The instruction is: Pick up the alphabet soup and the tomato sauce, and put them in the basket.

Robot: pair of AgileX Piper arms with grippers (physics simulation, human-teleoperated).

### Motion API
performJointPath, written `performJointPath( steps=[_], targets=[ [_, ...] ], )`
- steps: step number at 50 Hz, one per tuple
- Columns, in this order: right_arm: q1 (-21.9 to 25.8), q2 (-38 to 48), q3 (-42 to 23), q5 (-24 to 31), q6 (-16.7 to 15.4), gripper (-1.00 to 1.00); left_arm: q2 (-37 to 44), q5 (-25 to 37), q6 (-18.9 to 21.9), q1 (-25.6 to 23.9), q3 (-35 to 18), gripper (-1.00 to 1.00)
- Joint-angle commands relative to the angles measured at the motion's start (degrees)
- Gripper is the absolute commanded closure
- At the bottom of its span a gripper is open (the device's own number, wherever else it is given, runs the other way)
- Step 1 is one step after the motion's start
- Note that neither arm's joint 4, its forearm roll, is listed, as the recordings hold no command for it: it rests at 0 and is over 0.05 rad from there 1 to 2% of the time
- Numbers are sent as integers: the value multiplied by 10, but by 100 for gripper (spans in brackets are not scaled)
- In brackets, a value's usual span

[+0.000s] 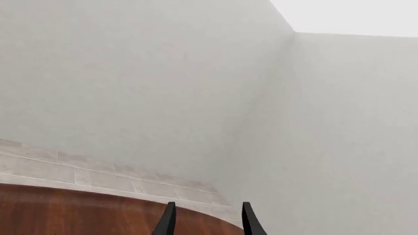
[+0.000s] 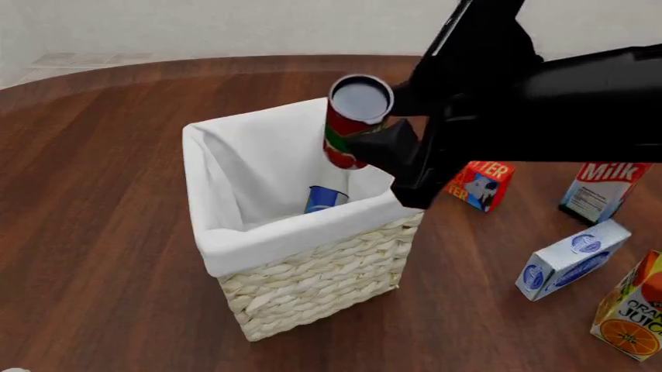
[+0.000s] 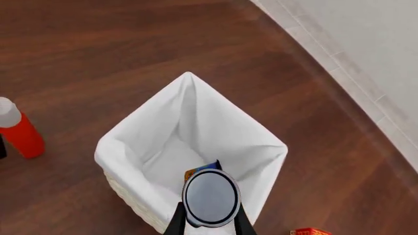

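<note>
The small cylindrical tomato sauce can with a red and green label and silver top is held clenched in the right gripper, tilted above the open mouth of the tall square cream wicker basket with a white cloth liner. One blue-and-orange alphabet soup can is already seen lying inside the basket, so half the task is judged done; only the release of the sauce remains.

The left gripper is parted and holds nothing, facing a wall.

Counted: two cans, one basket. At three to four o'clock of the basket four cartons are seen; one red bottle is seen in the right wrist view.
</note>
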Motion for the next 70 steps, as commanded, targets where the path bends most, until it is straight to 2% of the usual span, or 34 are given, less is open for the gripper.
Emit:
performJointPath(
  steps=[1, 70],
  targets=[
    [6, 19, -5, -12, 18, 100, 0, 0, 0, 0, 0, -100],
    [22, 132, -42, -51, 22, 100, 0, 0, 0, 0, 0, -100]
  ],
)
